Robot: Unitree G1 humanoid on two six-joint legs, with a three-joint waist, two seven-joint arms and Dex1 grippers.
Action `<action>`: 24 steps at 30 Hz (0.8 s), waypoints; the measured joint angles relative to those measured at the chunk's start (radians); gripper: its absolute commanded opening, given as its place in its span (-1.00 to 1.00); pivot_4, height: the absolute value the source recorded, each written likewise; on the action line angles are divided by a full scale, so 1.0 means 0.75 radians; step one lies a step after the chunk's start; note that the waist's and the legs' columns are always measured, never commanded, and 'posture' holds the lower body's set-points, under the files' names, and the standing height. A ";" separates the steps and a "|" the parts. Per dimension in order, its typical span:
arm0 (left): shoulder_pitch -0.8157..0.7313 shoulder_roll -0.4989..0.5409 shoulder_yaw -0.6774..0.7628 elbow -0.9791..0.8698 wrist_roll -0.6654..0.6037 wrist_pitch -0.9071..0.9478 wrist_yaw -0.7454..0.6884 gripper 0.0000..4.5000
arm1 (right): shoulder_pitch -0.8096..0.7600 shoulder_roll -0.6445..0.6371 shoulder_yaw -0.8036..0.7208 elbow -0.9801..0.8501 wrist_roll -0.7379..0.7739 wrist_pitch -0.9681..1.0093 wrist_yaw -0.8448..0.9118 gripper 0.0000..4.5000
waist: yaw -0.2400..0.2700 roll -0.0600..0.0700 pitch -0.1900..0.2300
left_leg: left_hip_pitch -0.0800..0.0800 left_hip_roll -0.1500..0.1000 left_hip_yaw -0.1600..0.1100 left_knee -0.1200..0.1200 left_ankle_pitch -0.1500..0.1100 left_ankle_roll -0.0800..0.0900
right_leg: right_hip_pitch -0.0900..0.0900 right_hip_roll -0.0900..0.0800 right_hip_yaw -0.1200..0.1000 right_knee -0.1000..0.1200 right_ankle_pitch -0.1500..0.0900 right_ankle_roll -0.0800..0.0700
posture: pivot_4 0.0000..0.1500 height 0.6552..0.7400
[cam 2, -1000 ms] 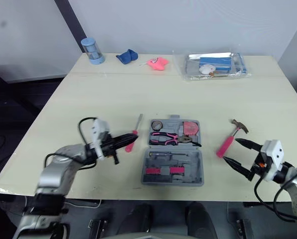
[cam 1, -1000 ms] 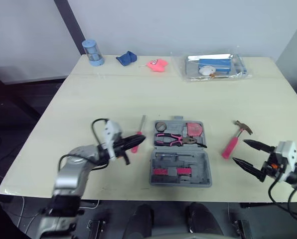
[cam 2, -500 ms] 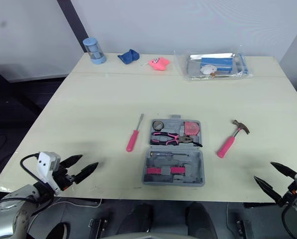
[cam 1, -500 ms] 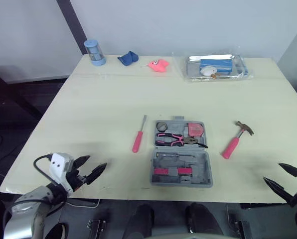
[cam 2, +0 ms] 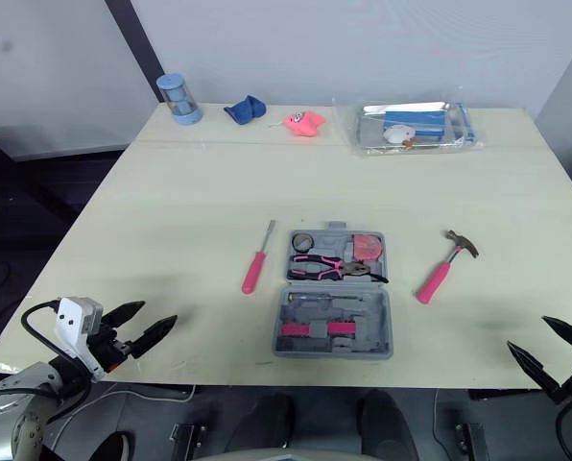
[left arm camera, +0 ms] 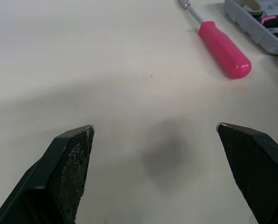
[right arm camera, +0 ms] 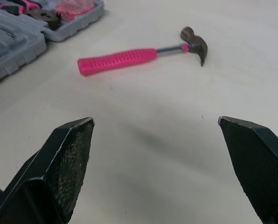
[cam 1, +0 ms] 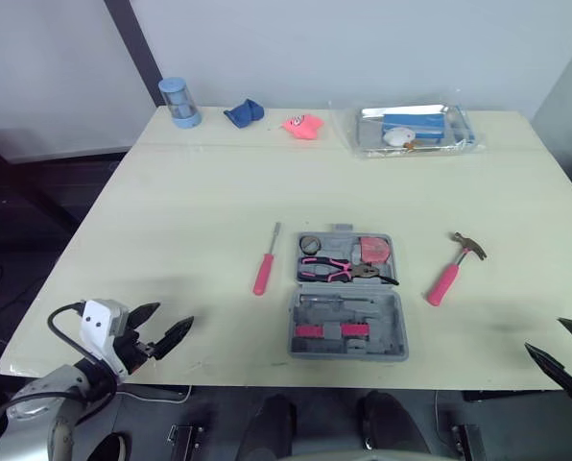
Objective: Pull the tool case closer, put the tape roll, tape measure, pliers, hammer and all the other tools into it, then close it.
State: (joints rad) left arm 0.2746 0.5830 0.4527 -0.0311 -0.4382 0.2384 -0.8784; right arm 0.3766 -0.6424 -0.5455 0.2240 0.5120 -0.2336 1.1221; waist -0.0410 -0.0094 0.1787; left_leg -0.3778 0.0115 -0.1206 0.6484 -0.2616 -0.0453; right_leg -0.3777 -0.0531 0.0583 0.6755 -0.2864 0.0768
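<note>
Left gripper (cam 1: pixel 175 315) and right gripper (cam 1: pixel 545 336) hover wide apart and empty by the table's (cam 1: pixel 219 182) near edge; beyond, the open tool case (cam 1: pixel 348 327) lies mid-table, pliers (cam 1: pixel 339 271) inside; screwdriver (cam 1: pixel 264 264) left of it, hammer (cam 1: pixel 451 269) right.

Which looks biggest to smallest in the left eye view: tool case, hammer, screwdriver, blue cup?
1. Tool case, clearly largest.
2. Hammer and screwdriver: near alike in length, unranked.
3. Blue cup looks smallest, but it stands farthest from the camera, so that is unsure.

Tool case (cam 1: pixel 392 331) grey matt plastic; hammer (right arm camera: pixel 139 55) ribbed pink grip, dull metal head.
</note>
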 measured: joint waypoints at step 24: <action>-0.441 0.221 -0.291 -0.263 -0.160 0.077 -0.337 0.99 | -0.437 0.111 0.282 -0.268 -0.113 0.553 -0.561 1.00 | -0.003 0.001 0.000 | 0.000 0.000 0.000 0.000 0.000 0.000 | -0.001 0.001 0.000 0.001 0.000 0.000 | 1.00 1.00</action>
State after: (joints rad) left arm -0.0563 0.7487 0.2345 -0.2284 -0.5585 0.2965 -1.1308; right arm 0.0488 -0.5590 -0.3338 0.0226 0.4275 0.1814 0.7014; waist -0.0433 -0.0088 0.1788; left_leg -0.3781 0.0116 -0.1209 0.6483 -0.2616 -0.0453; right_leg -0.3787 -0.0527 0.0583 0.6763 -0.2862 0.0768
